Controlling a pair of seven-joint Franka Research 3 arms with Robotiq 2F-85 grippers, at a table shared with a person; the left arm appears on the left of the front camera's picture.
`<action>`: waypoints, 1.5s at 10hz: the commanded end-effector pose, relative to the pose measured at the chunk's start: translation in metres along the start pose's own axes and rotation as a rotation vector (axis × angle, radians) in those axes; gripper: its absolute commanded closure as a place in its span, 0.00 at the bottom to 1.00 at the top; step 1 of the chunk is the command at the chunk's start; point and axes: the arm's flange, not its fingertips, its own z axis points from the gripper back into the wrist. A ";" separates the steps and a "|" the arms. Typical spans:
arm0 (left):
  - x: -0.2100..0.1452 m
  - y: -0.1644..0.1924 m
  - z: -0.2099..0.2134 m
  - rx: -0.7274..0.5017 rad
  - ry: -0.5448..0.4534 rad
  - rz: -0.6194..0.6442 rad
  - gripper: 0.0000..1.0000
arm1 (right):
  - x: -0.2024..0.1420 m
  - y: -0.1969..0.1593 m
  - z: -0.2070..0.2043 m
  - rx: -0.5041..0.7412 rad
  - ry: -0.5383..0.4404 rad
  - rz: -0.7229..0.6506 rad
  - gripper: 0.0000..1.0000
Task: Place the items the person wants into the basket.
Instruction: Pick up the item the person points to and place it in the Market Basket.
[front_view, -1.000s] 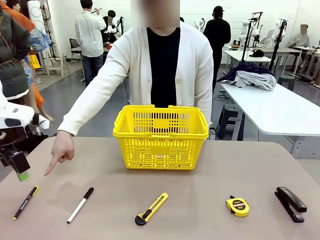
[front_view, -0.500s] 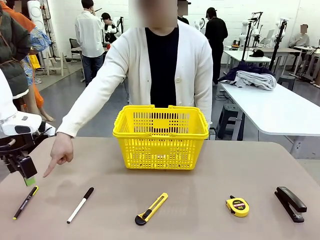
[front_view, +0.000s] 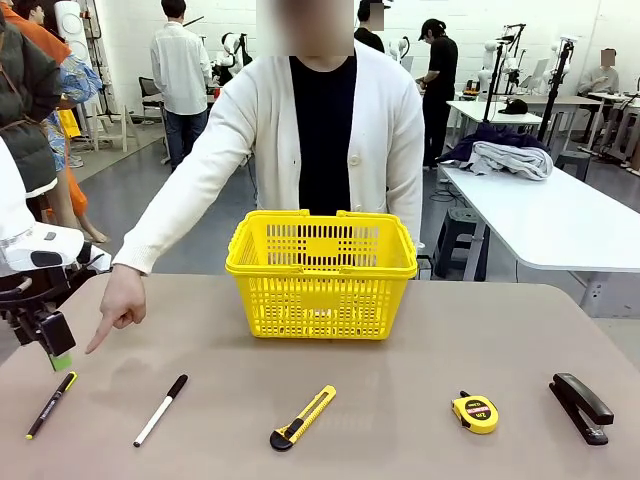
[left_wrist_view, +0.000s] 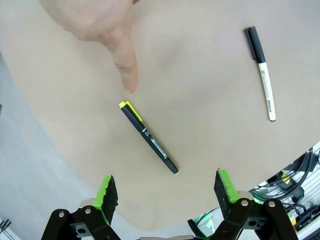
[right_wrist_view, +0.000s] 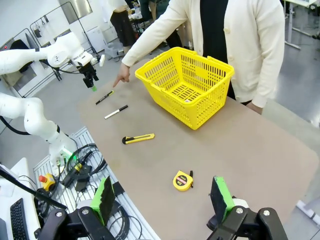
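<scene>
Above the pen, left claw gapes.

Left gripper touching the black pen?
Apart. Left wrist view: the open left gripper hangs over the pen, bare table showing between each green pad and it.

The person's pointing hand hung just beyond the far end of the pen, crowding that side; bare table lay along its other sides, the marker well apart, and the basket stood open from above
</scene>
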 end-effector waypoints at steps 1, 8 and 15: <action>-0.011 -0.006 -0.037 0.032 0.007 0.141 0.00 | 0.002 0.000 0.000 0.014 -0.013 0.013 0.00; -0.021 0.000 -0.110 0.041 0.001 0.185 0.00 | 0.002 0.000 0.000 0.014 -0.013 0.013 0.00; -0.043 0.008 -0.113 -0.017 -0.029 0.252 0.00 | 0.002 0.000 0.000 0.014 -0.013 0.013 0.00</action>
